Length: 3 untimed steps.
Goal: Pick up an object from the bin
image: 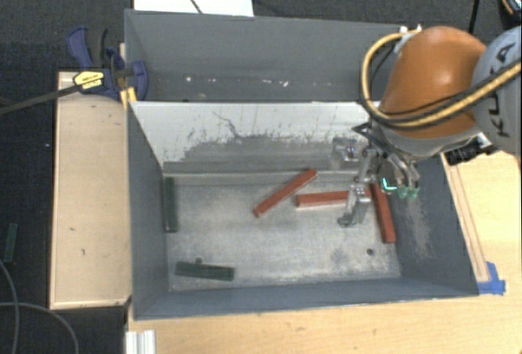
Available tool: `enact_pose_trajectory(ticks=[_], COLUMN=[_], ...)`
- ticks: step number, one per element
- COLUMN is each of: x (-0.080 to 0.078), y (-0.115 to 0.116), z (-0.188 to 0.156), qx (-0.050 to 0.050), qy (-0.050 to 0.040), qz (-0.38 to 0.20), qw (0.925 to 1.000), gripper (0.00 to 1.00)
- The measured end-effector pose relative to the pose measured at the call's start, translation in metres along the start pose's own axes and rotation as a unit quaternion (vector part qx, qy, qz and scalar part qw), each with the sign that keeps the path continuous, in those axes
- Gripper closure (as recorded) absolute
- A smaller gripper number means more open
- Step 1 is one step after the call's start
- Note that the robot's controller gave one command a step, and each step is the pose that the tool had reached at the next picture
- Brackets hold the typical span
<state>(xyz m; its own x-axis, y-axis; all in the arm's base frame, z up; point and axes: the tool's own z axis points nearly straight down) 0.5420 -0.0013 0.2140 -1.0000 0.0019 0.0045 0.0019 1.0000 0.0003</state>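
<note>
Red-brown bar (320, 199), lying flat on the floor of the bin (245, 50), with one end right at the gripper (352, 212). Log this as the likeliest target.

- Gripper state: you cannot tell from this angle whether it is apart or together, or whether it touches the bar. Record no grasp.
- Gripper sits low in the bin under the arm's orange cover (428, 79). Judgement: it stands at the bar's end, not its middle, so a lift from here may tip the bar.
- Upright red-brown bar (383, 218): just beside the gripper, on the arm's side. Judgement: near enough to be nudged if you shift that way.
- Slanted red-brown bar (283, 192): beyond the flat bar as seen from the gripper, near it; contact not clear.
- Dark green bar (170, 204) and second dark green bar (204, 270): well apart from the gripper, at the bin's far side. No concern.
- Everything lies singly, no heap, so you have clear access from above.
</note>
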Motion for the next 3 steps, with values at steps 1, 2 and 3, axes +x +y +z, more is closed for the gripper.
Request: enact_pose_trajectory(ticks=[1, 2, 3], x=[-0.050, -0.051, -0.052], y=[0.012, 0.036, 0.035], z=[0.095, 0.145, 0.143], qx=[0.000, 0.000, 0.000], qy=[-0.0005, -0.0010, -0.0027], qz=[0.089, 0.023, 0.024], qw=[0.9960, 0.9997, 0.9997], gripper=[0.00, 0.00, 1.00])
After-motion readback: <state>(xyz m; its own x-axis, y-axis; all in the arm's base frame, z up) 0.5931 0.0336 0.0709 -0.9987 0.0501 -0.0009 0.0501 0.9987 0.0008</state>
